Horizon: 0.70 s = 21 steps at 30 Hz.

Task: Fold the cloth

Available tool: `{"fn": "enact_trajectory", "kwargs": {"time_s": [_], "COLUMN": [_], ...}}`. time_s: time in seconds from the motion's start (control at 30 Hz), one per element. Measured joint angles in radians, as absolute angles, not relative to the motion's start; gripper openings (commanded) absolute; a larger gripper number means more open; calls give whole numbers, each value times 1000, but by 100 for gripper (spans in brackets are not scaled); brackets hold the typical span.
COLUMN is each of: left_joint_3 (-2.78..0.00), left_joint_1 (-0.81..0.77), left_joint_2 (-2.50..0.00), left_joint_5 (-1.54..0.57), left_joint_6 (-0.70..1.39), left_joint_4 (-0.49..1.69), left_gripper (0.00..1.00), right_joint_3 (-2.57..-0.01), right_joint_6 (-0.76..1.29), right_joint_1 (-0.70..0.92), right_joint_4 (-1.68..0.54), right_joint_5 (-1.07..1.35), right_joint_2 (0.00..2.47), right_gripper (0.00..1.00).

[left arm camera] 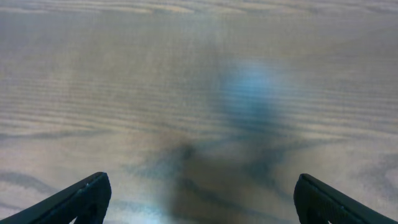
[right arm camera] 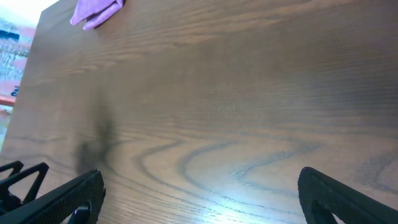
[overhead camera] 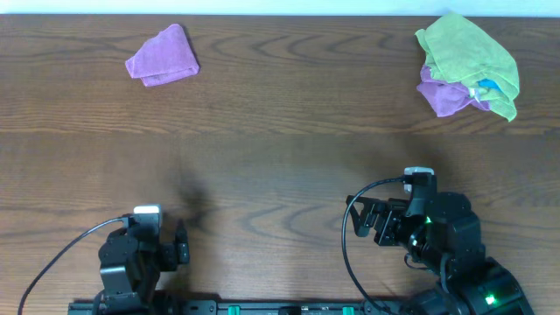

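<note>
Cloths lie along the far edge of the counter in the overhead view: a folded-looking purple cloth far left, and far right a green cloth heaped over a second purple cloth, which I judge to be the pile you have yet to fold. Your left arm and right arm sit at the near edge, well apart from both, probably parked ahead of a reach. The left wrist view settles what overhead cannot: the left jaws stand wide apart with nothing between them, only blurred wood below. The right wrist view shows the right jaws equally wide and empty, with the folded-looking purple cloth at the far corner; the green cloth is outside its frame
</note>
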<state>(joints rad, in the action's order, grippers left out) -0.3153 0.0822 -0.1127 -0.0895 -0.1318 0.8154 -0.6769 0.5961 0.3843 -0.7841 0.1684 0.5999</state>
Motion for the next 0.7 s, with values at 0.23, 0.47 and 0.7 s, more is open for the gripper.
{"fn": "enact_trajectory", "kwargs": {"time_s": [0.23, 0.47, 0.7], "left_joint_3": [-315, -316, -316], "left_joint_1": [82, 61, 14], "left_joint_2": [-80, -56, -44], "left_joint_5": [-81, -78, -78], "left_joint_6": [-132, -131, -131], "left_joint_4": [889, 916, 925], "left_gripper": [95, 95, 95], "right_joint_3": [-677, -677, -677], "right_joint_6": [596, 596, 596], "right_joint_1": [384, 384, 384], "right_joint_4": [-785, -785, -785], "right_joint_5": [168, 169, 168], "right_joint_2": [600, 600, 600], "right_gripper": [99, 99, 99]}}
